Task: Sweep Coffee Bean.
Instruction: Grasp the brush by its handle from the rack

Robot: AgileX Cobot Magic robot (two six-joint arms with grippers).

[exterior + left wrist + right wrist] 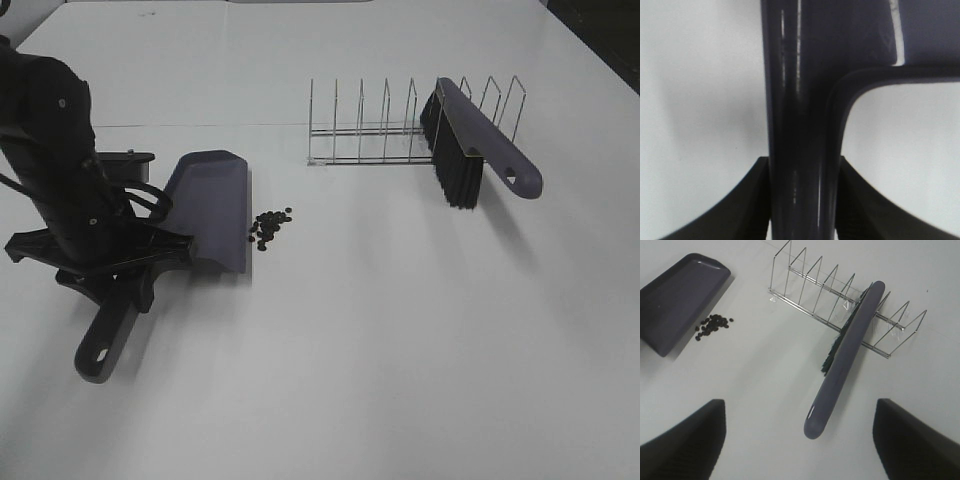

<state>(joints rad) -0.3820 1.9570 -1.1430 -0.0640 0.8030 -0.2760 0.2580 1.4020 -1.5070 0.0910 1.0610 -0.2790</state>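
1. Purple-grey dustpan (208, 205) lay flat on the white table (400, 350). Its open lip faced the coffee beans (268, 228), a tight little pile just beside that lip, none in the pan yet.
2. Left gripper (802, 200) was clamped on the dustpan handle (800, 125). In the wrist view both pads pressed vs. the handle's sides, no gap seen.
3. Right gripper (801, 440) was spread wide & empty. It hung above the brush (850, 355), touching nothing.
4. Brush leaned in the wire rack (380, 130), bristles down, handle end sticking out of the rack, well apart from the beans.
5. Step in hand, as I judged it: pan set & held, brush pick-up next. No bean looked swept, so the task was early.
6. Next move called for the right arm to come down w/ jaws either side of the brush handle near its free end. Then close & lift clear of the wires w/o dragging the rack. After that, carry the brush to the far side of the pile & sweep toward the pan lip.
7. Left had to hold the lip flat to the table, else beans could roll under.
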